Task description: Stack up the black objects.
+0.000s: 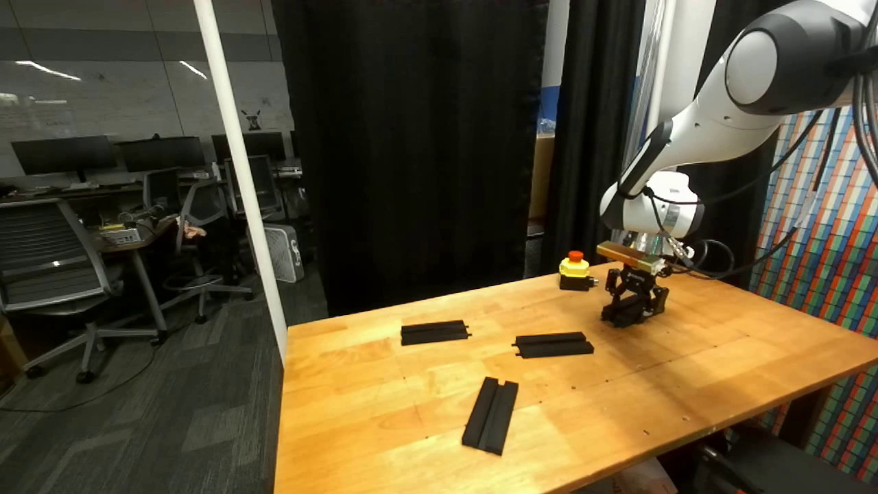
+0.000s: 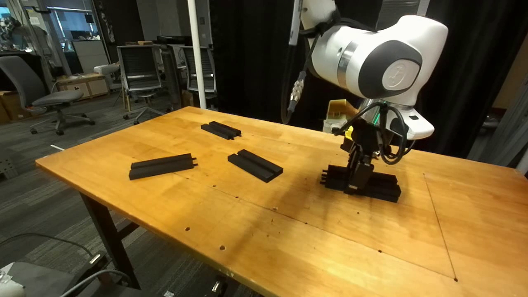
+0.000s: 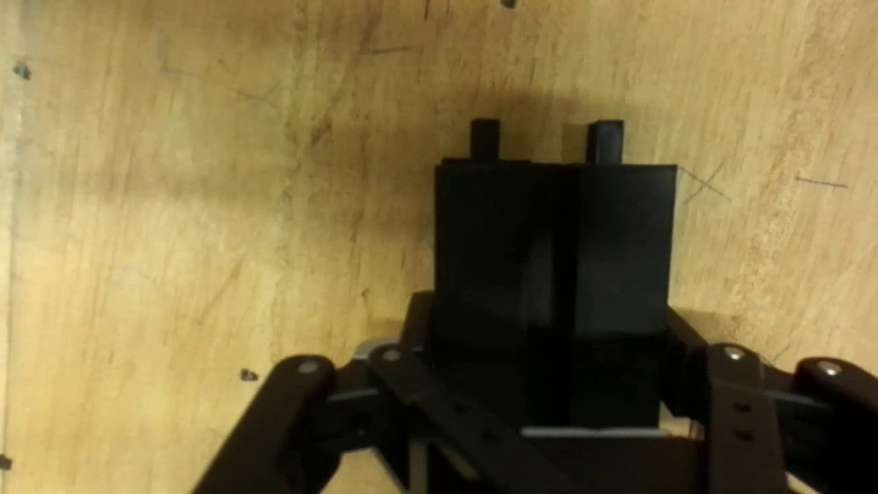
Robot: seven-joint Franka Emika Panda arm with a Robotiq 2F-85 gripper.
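The end effector (image 3: 549,333) straddles a flat black bar (image 3: 504,237) grooved lengthwise.

Two stacked black bars (image 2: 381,186) at one tool (image 3: 549,322); three single bars (image 1: 554,345) apart from it; one yellow button (image 1: 574,268) near it; one bench (image 1: 357,412) below it.

Black bar (image 3: 501,247) in the wrist view, lower end apparently hidden by claw (image 3: 550,322)
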